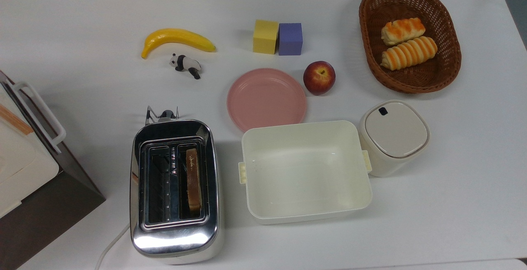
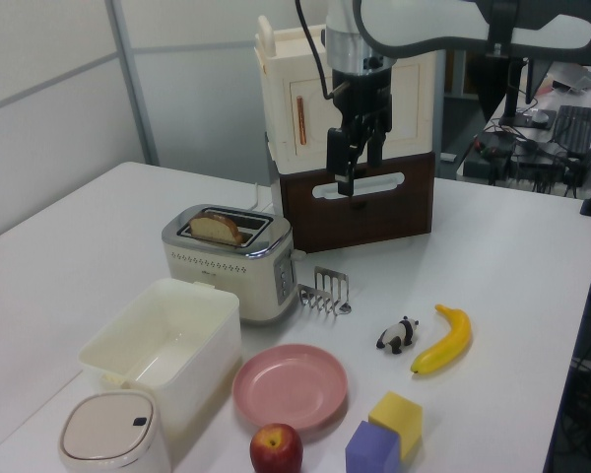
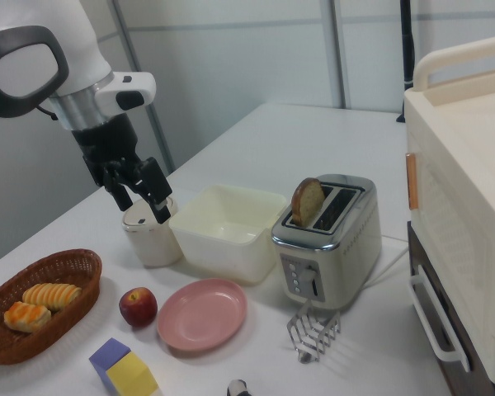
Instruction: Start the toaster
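Note:
The chrome toaster [image 1: 175,192] stands near the table's front edge in the top view, with a slice of toast [image 1: 192,179] upright in its right slot and the left slot bare. In the right view the toaster [image 3: 330,243] shows its lever [image 3: 313,285] on the end facing the camera. My gripper [image 2: 356,175] hangs high above the table, well off the toaster [image 2: 231,261], in front of the cream-and-brown appliance [image 2: 360,118]. In the right view the gripper [image 3: 143,211] is open and holds nothing.
A small wire toast rack [image 1: 161,115] stands just behind the toaster. A cream tub [image 1: 304,171], lidded canister [image 1: 393,136], pink plate [image 1: 266,99], apple [image 1: 319,77], two blocks [image 1: 278,37], banana [image 1: 177,39], panda figure [image 1: 186,65] and bread basket [image 1: 407,37] are spread over the table.

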